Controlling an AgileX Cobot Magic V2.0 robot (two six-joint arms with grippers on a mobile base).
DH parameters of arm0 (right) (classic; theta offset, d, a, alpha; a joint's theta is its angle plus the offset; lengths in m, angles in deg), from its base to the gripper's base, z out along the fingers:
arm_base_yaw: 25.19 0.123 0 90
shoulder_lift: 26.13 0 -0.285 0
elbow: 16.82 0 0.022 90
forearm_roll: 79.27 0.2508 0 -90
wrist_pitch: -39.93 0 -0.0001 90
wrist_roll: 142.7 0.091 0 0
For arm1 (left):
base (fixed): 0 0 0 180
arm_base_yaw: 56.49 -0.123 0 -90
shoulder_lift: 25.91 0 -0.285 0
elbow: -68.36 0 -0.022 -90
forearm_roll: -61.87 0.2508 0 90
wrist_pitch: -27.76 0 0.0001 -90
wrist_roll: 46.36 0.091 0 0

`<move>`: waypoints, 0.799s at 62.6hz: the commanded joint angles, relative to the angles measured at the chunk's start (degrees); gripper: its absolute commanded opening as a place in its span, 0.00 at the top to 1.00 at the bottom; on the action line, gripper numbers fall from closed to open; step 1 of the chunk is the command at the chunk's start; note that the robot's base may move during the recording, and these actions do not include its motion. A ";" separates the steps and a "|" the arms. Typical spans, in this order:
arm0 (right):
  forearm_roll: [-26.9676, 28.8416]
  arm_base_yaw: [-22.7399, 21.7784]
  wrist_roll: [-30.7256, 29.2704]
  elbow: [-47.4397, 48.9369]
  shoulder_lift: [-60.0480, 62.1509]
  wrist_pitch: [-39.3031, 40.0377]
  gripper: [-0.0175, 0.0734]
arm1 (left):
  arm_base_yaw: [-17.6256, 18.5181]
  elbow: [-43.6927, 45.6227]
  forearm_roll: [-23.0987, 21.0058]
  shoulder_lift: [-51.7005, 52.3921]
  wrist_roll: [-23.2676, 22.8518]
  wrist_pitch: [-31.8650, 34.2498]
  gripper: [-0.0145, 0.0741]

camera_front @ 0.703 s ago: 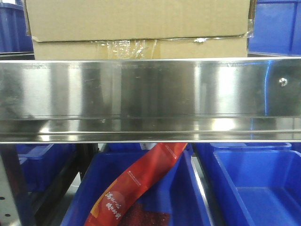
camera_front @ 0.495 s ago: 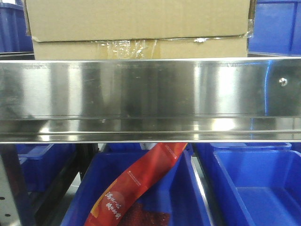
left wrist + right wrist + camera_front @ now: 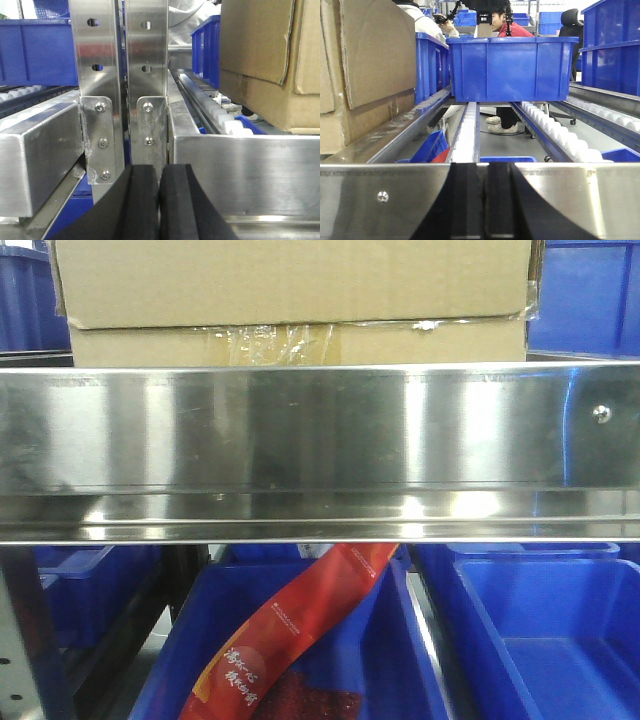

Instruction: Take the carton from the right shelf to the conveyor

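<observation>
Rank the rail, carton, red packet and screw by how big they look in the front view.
Largest to smallest:
1. rail, spanning the whole frame width
2. carton, cut off at the top, so only the visible part is ranked
3. red packet, partly hidden behind the rail
4. screw, tiny

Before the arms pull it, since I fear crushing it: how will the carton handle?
The carton probably stays fairly stiff, being cardboard, though its loose flap may flex. It's wide, so likely needs both arms. Apparently on rollers, it should slide easily.
</observation>
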 commanded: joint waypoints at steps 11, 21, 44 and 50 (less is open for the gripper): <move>0.09 0.06 -0.39 0.03 0.17 2.63 0.88 | 0.11 0.25 -0.45 0.18 0.19 4.36 0.83; 0.09 0.06 -0.39 0.03 0.17 4.88 0.88 | 0.11 0.25 -1.21 0.18 0.19 6.33 0.83; 4.01 0.06 -0.39 12.55 0.17 -4.25 0.88 | 0.11 10.40 0.04 0.18 0.19 5.64 0.82; 4.01 0.06 -0.39 20.38 -0.84 -12.55 0.87 | 0.11 18.77 3.08 -2.15 0.19 -3.68 0.72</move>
